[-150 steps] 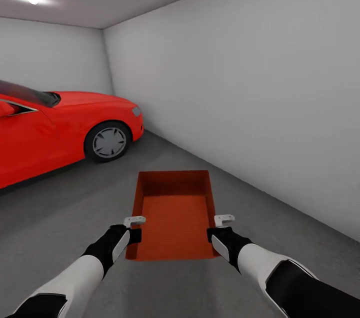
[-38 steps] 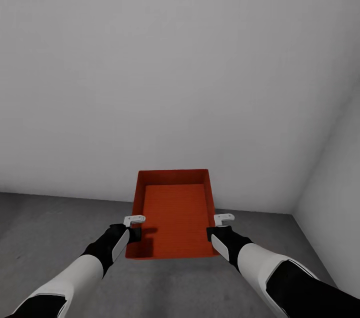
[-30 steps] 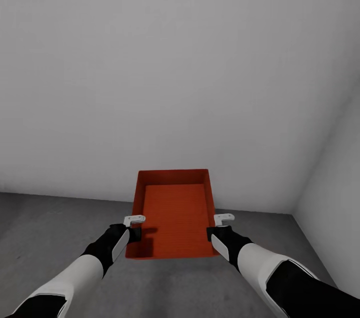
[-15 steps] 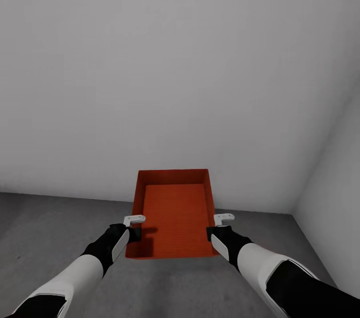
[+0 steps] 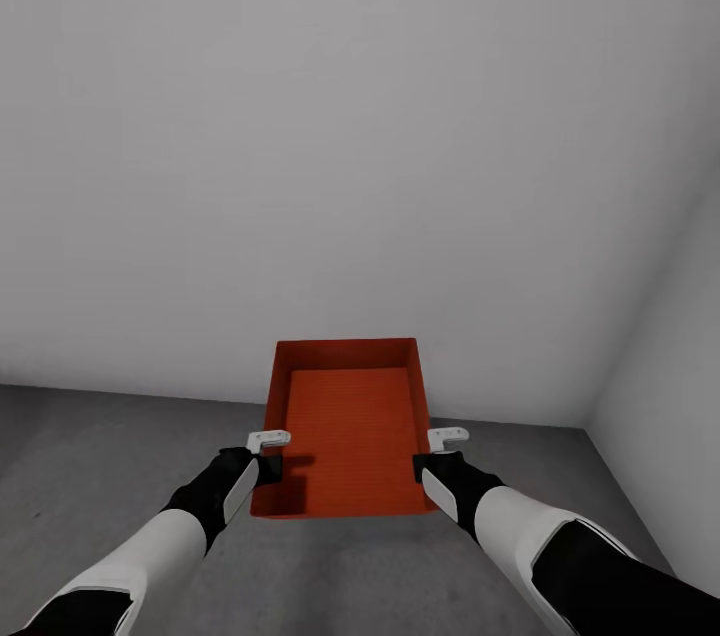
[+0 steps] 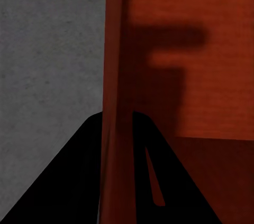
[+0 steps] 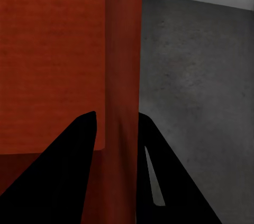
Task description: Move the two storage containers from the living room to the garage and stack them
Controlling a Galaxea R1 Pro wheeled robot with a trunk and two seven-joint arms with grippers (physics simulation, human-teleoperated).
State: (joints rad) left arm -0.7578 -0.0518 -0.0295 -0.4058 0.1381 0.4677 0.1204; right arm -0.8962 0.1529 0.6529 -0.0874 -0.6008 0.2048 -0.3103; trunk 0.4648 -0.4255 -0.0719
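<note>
The robot stands facing a plain grey-white wall (image 5: 350,146) of the garage, close to the corner where a second wall (image 5: 670,336) meets it on the right. Between its two arms it holds one orange-red storage container (image 5: 348,426), open top up and level, raised above the dark grey concrete floor (image 5: 90,456) with its far end toward the wall.

The left gripper (image 5: 268,453) is clamped over the container's left long wall near the near end; in the left wrist view its dark fingers (image 6: 69,176) sit either side of that wall (image 6: 114,76), one outside and one inside, closed narrow on it. The right gripper (image 5: 436,451) does the same on the right long wall, and the right wrist view shows its fingers (image 7: 63,171) pinching that wall (image 7: 124,65), with bare concrete just beyond. The container's ribbed bottom is bare.
</note>
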